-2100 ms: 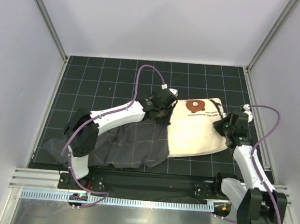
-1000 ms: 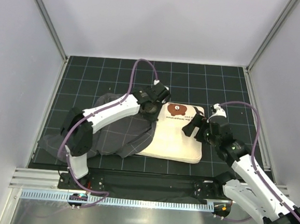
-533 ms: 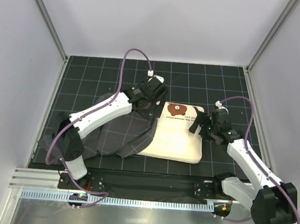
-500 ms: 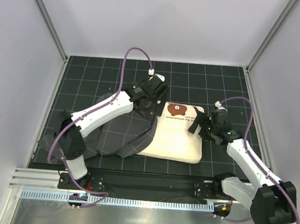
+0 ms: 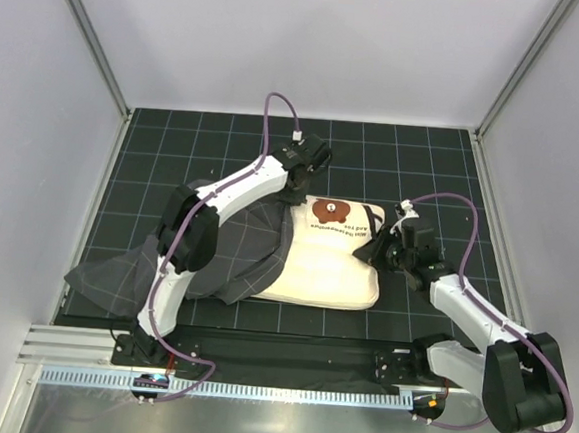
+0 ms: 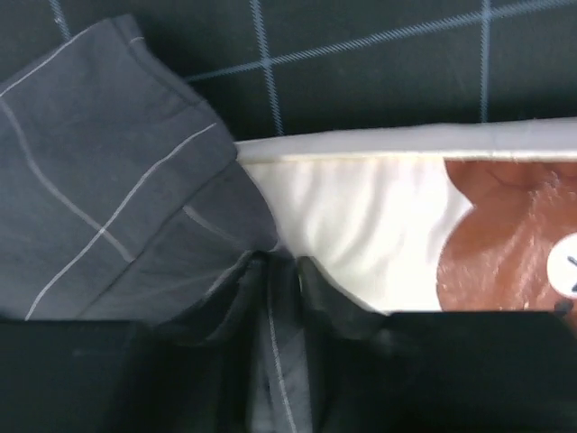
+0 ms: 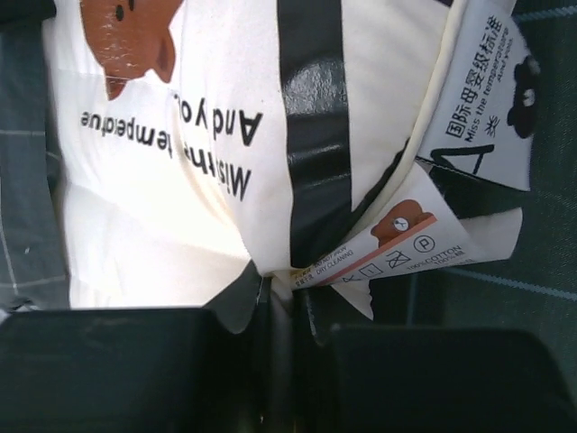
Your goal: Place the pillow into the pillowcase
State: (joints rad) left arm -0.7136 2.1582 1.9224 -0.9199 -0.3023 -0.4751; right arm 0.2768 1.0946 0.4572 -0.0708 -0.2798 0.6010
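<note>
Grey checked fabric of the pillowcase [image 6: 117,180] is pinched between the fingers of the left tool [image 6: 275,271], which stand nearly together on a fold at the case's far edge. Just beside this fold lies the far left corner of the pillow [image 6: 361,225].

The right tool [image 7: 284,289] is clamped on the pillow's right edge, its fingers almost touching, at the spot where the white care labels [image 7: 478,108] are sewn in. A glossy black strip [image 7: 311,135] crosses the pillow just ahead of that grip.

From above, the pillow lies flat at mid-worktop, and its edge with the brown bear print [image 5: 325,211] points toward the far side. The pillowcase overlaps the pillow's left side, so its long axis cannot be told; the exposed part is about as deep as it is wide. The pillowcase spreads leftward, with its long axis slanting from the left tool to the near left corner of the black gridded worktop [image 5: 175,147].
</note>
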